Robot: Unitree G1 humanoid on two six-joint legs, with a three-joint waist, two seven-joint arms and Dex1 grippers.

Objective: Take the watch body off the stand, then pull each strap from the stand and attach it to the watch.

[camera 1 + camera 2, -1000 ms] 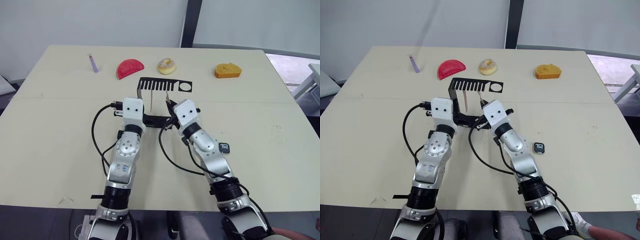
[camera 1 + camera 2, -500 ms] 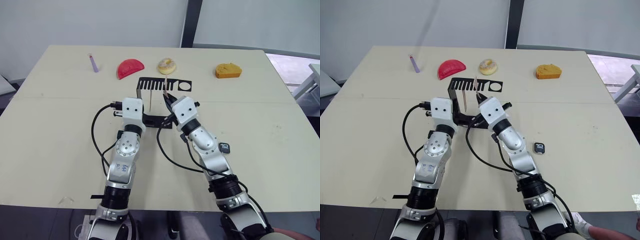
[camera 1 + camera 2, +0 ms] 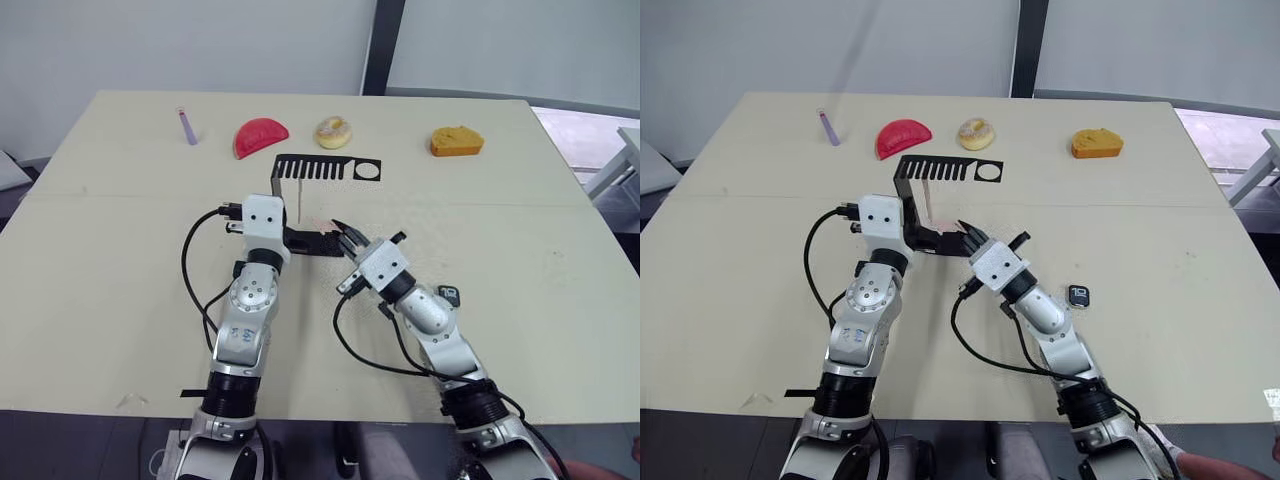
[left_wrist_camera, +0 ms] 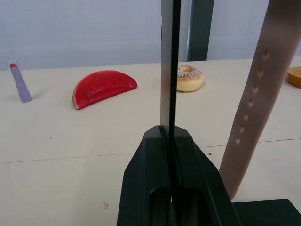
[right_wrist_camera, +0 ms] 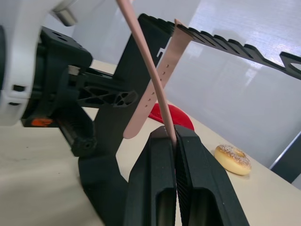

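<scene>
Since the earlier frame the right gripper (image 3: 345, 233) has drawn back from the stand's comb plate toward the robot, carrying one strap (image 5: 143, 54) clear of its slot. Two straps are visible, both thin, pale pink-beige bands: the freed one is pinched between the right gripper's closed fingers, and the second strap (image 4: 256, 94), punched with a row of small holes, hangs from the stand (image 3: 327, 168). One stand, of thin black bent metal, rises on a narrow upright that the left gripper (image 4: 168, 136) clamps edge-on. One watch body (image 3: 1078, 295), a small rounded-square case with a dark screen, lies on the table (image 3: 120, 250) beside the right forearm. Along the far edge sit one purple stick (image 3: 187, 126), one red slice (image 3: 260, 136), one doughnut (image 3: 333, 131) and one orange piece (image 3: 456, 140)
</scene>
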